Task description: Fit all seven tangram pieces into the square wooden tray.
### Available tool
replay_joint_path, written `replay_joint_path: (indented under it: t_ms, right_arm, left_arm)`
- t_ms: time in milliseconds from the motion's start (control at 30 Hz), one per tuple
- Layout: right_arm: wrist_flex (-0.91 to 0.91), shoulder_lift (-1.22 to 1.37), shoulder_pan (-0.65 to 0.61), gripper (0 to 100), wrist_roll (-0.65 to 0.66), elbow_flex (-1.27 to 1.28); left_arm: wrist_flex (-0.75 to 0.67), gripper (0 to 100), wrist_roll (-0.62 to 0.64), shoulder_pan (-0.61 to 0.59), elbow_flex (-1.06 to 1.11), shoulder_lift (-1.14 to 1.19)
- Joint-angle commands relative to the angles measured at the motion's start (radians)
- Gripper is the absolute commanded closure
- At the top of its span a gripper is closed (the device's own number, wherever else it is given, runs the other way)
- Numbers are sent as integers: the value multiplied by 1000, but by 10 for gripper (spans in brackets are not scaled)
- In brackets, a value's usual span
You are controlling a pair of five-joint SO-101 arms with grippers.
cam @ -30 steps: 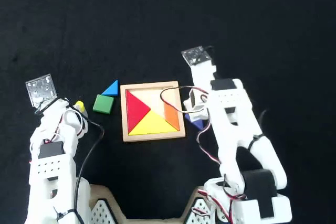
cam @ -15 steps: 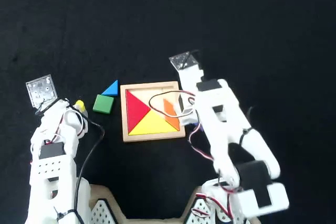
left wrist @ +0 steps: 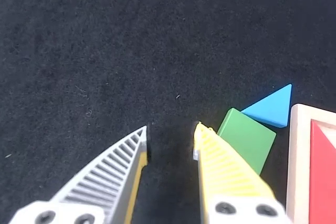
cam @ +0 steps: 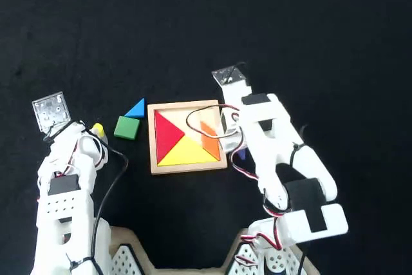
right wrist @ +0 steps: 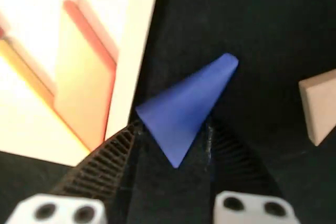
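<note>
right claw is part open around dark-blue triangle (wrist view).

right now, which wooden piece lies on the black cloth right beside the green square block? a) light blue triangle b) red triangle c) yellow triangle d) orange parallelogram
a: the light blue triangle sits next to the green square block, outside the square wooden tray holding the other three.
</note>
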Motion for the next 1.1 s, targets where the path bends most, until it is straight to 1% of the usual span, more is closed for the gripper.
replay_joint_path:
  t_ms: [0,300,433,567,867,1067]
  right_arm:
    - [-23,-4,18,819,2,-18]
    - [-12,-24,20,819,2,-28]
    - [29,-133,20,819,0,-25]
    - [18,-208,12,819,-6,8]
    - [12,-30,-5,819,-9,-77]
    - [20,-79,-37,819,-9,-79]
  left_arm:
    - [-18,845,2,13,-7,-15]
    - [-18,845,2,13,-7,-15]
    - [-18,845,2,13,-7,-15]
    - [-18,845,2,13,-7,-15]
    - [-18,845,2,13,-7,-15]
    - [-18,846,2,13,-7,-15]
